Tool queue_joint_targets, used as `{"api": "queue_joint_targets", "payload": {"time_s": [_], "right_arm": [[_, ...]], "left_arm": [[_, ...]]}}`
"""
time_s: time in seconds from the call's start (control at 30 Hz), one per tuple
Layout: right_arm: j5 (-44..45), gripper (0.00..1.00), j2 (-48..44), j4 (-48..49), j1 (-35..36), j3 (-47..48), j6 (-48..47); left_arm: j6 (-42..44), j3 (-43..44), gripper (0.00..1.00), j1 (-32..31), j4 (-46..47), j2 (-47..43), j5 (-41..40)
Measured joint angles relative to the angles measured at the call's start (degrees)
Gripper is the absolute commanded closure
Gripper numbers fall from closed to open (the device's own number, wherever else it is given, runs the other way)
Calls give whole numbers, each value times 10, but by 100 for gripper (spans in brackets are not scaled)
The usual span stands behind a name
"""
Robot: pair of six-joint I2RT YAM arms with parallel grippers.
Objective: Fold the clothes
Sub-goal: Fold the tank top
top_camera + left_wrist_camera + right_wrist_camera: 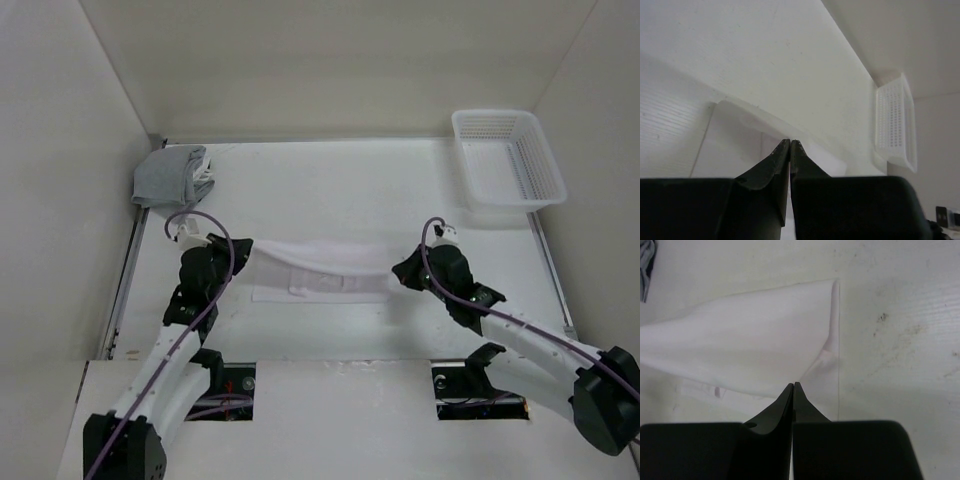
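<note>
The left gripper (243, 252) and right gripper (398, 270) each pinch an end of the clothes (320, 262), lifted mid-fold. Next, I think, they must lay it over neatly.

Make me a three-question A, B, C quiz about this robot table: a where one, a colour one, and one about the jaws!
1. Where is the white basket? A) table's far right corner B) far left corner C) between the arms
2. What colour is the cloth bundle? A) red B) grey C) green
3. Both pairs of jaws are: A) wide open B) shut on nothing C) shut on the white top
Answers: 1 A, it sits far right. 2 B, it looks grey. 3 C, the top stretches between closed jaws.
</note>
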Motion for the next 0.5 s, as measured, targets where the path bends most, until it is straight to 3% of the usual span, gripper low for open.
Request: {"api": "queue_joint_targets", "payload": {"time_s": [0.33, 0.4, 0.43, 0.47, 0.5], "right_arm": [[39, 99, -61, -78, 64, -44, 71], [41, 98, -54, -86, 79, -50, 88], [42, 95, -48, -89, 85, -52, 96], [42, 72, -42, -91, 90, -55, 104], [42, 72, -32, -96, 97, -62, 117]], "left_arm": [[-7, -53, 98, -3, -171, -190, 19], [-9, -61, 93, 0, -212, -205, 18], [-9, -64, 88, 2, -230, -209, 18], [-9, -67, 73, 4, -246, -213, 17], [-11, -71, 72, 8, -271, -217, 15]]}}
